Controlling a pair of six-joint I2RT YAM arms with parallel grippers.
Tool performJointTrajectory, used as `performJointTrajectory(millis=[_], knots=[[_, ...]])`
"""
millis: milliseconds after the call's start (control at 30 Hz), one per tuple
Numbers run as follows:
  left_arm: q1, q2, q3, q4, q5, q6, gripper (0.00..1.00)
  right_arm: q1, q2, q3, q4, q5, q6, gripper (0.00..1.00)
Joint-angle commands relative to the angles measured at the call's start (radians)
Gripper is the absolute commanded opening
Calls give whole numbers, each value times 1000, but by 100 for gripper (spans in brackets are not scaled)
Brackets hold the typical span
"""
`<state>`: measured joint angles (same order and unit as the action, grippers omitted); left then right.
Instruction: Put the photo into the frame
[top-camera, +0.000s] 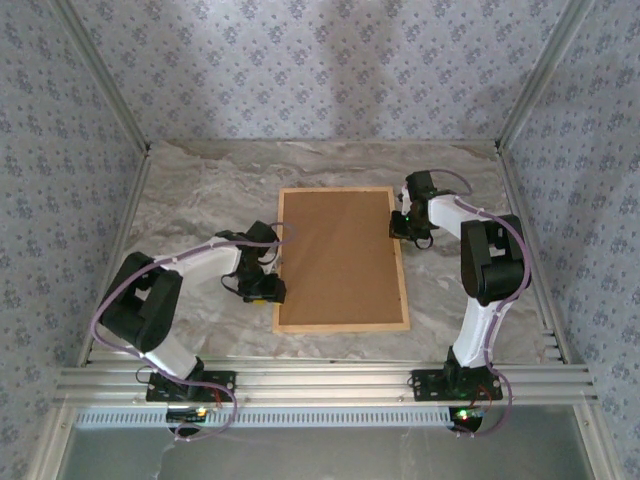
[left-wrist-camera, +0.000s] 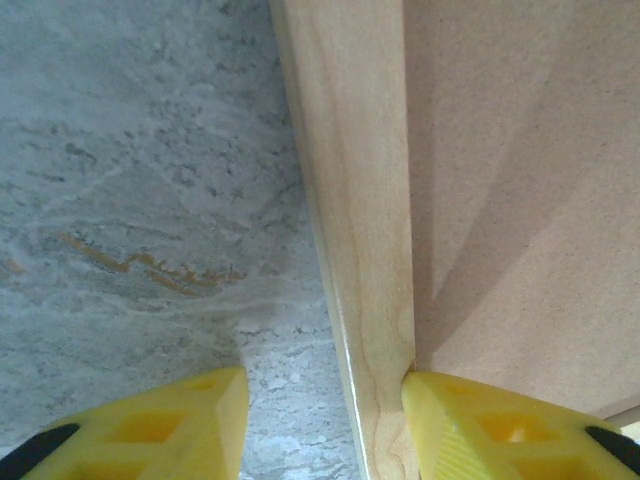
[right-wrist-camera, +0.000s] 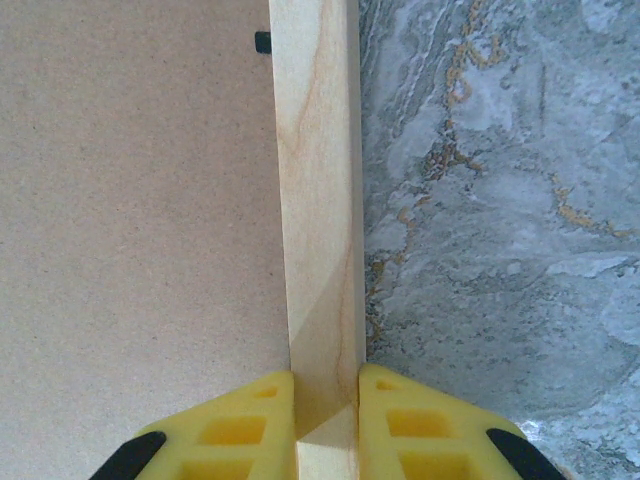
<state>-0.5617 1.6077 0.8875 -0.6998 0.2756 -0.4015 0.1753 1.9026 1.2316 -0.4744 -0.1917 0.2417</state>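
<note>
The light wooden frame (top-camera: 340, 327) lies back side up in the middle of the table, with a brown backing board (top-camera: 338, 255) inside it. The photo is hidden. My left gripper (top-camera: 275, 290) is at the frame's left rail (left-wrist-camera: 350, 200). It stands open astride the rail: one yellow finger (left-wrist-camera: 480, 420) touches the rail's inner side over the board (left-wrist-camera: 520, 180), and the other finger (left-wrist-camera: 190, 420) is apart from it over the table. My right gripper (top-camera: 400, 225) is shut on the right rail (right-wrist-camera: 315, 180), a yellow finger (right-wrist-camera: 240, 420) pressed on each side.
The marble-patterned tabletop (top-camera: 200, 200) surrounds the frame, with patterned walls on three sides. A small black tab (right-wrist-camera: 262, 42) sits on the backing board (right-wrist-camera: 130, 200) beside the right rail. An aluminium rail (top-camera: 320, 380) runs along the near edge by the arm bases.
</note>
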Motion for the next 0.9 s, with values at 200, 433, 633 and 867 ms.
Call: performJointTrajectory(millis=[200,433,633,867], knots=[[-64,77,-42,84,-74,-29,53,10,33,-22,-35,1,-12,18],[-92,92,-36,100,-138,-51,59,11,35,-20,-38,4,-12,18],[-116,112,-22,95,-191,-57,61,11,37,-17,-41,5,-12,18],[-124,146,-9,91,-214,-39,61,12,38,-15,-41,8,-12,18]])
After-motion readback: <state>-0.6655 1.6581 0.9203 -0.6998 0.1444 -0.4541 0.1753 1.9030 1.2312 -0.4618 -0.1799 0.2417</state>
